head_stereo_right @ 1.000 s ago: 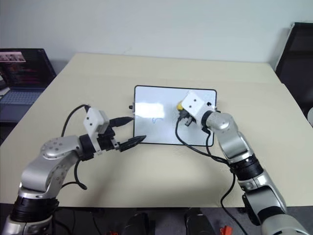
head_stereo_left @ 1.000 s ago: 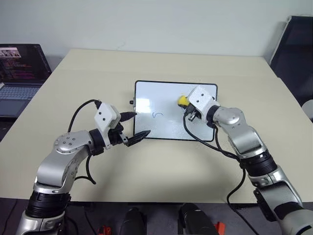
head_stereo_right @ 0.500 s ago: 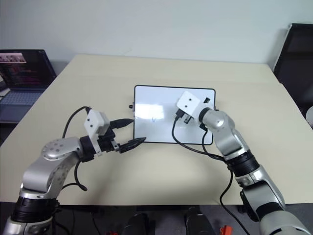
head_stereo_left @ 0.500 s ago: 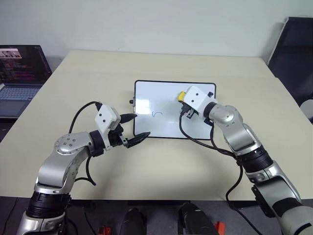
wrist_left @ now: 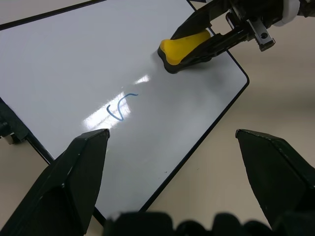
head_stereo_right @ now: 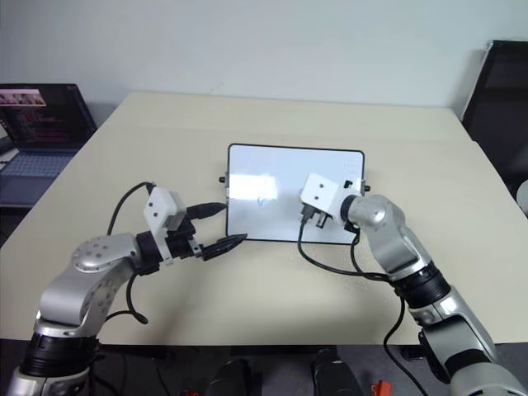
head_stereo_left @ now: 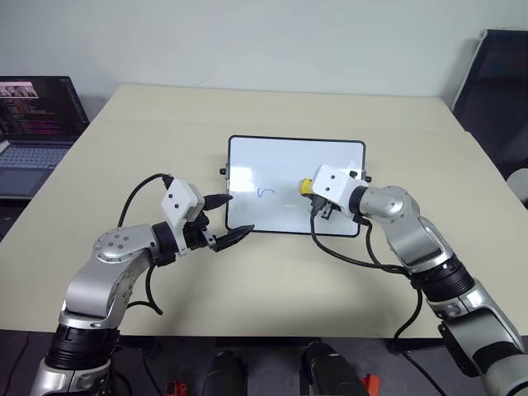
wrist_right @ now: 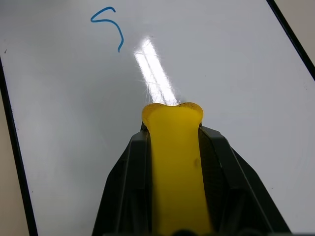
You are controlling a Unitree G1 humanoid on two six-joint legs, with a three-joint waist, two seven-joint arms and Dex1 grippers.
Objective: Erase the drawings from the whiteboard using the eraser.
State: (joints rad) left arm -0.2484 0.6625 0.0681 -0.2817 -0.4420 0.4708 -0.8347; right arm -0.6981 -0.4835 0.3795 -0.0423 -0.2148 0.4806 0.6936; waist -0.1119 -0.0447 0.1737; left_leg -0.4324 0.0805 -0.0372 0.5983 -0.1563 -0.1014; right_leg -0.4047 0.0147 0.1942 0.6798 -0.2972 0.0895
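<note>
Eraser (wrist_right: 174,162) now nearer board's front edge, right jaws clamped on it; left jaws apart.

The two head views look forward and down from above the table (head_stereo_left: 165,124), taking in both arms, the whiteboard (head_stereo_left: 280,157) at the middle and a laptop (head_stereo_left: 33,124) at the far left edge (the right eye sits slightly to one side, so things shift a little between them). The left wrist view looks close along its own fingers (wrist_left: 74,177) at the board's corner. The right wrist view sits nearer still, just above the board. Both wrist views share the blue drawing (wrist_left: 119,105) and the eraser (wrist_right: 174,162).
</note>
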